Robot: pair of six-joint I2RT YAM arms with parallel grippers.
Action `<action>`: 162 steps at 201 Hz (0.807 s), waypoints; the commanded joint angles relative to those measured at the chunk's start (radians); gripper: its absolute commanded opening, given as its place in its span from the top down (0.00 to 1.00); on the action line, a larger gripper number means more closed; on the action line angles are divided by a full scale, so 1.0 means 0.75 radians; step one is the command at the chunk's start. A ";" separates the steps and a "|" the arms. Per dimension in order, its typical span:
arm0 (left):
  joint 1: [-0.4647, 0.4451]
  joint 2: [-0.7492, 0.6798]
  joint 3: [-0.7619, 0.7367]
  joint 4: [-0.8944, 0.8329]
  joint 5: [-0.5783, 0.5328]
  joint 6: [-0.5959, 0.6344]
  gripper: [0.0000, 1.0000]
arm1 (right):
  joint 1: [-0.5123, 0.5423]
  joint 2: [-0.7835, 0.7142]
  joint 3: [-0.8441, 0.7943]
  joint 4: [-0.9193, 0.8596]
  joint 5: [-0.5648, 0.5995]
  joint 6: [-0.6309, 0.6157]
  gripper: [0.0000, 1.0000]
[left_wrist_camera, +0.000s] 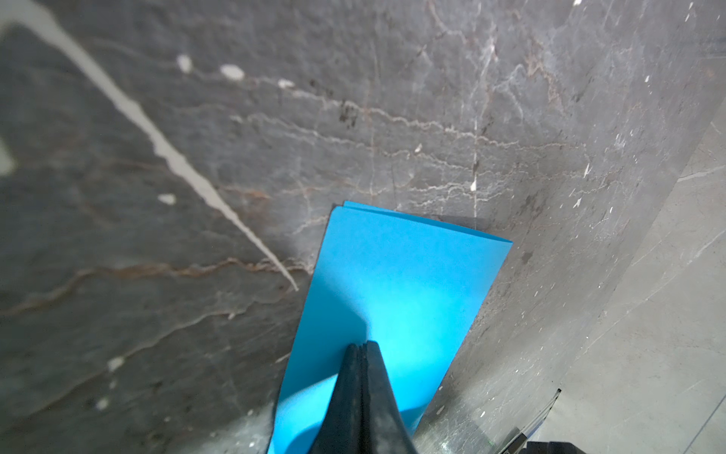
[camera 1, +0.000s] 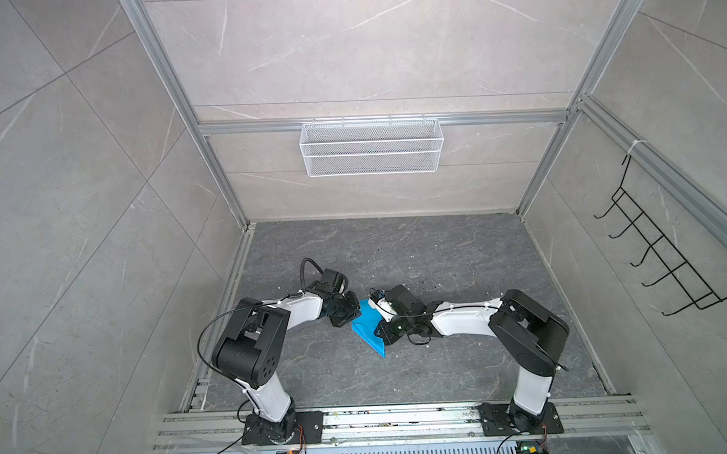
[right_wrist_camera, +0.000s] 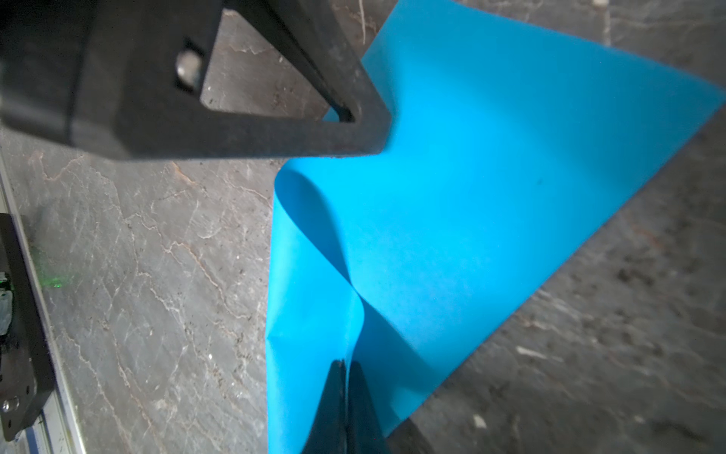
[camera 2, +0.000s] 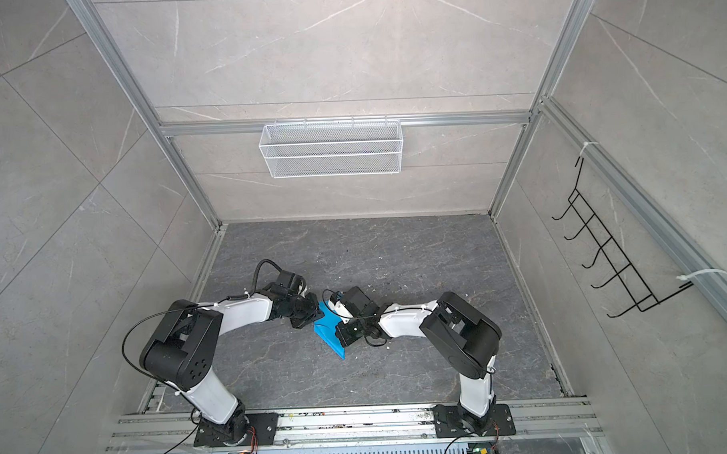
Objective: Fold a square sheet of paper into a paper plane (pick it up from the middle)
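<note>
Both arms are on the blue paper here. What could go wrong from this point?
1. The left gripper and right gripper both pinch the blue paper; pulling apart could tear it.
2. In the right wrist view it bulges in a loose curl between them, so a crooked crease may set.

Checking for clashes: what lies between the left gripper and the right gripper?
Only the square sheet of paper, bent over, spans from left gripper to right gripper, clearest in the right wrist view.

Both top views high overhead, looking down on my whole scene, wrist cameras close-up, sharing the square sheet of paper [left_wrist_camera: 393,283].
</note>
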 commanded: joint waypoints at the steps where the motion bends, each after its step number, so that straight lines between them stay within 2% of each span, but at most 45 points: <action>1: -0.003 0.051 0.005 -0.091 0.001 0.034 1.00 | -0.004 0.031 0.030 -0.047 -0.005 -0.009 0.97; 92: -0.003 0.010 0.040 -0.121 0.010 0.040 1.00 | -0.008 0.041 0.031 -0.062 0.003 -0.018 0.97; 126: -0.003 -0.131 0.038 -0.079 0.035 0.004 0.97 | -0.007 0.044 0.024 -0.067 0.004 -0.016 0.97; 162: -0.019 -0.333 -0.148 0.111 0.071 -0.074 0.90 | -0.006 0.054 0.025 -0.075 0.005 -0.013 0.97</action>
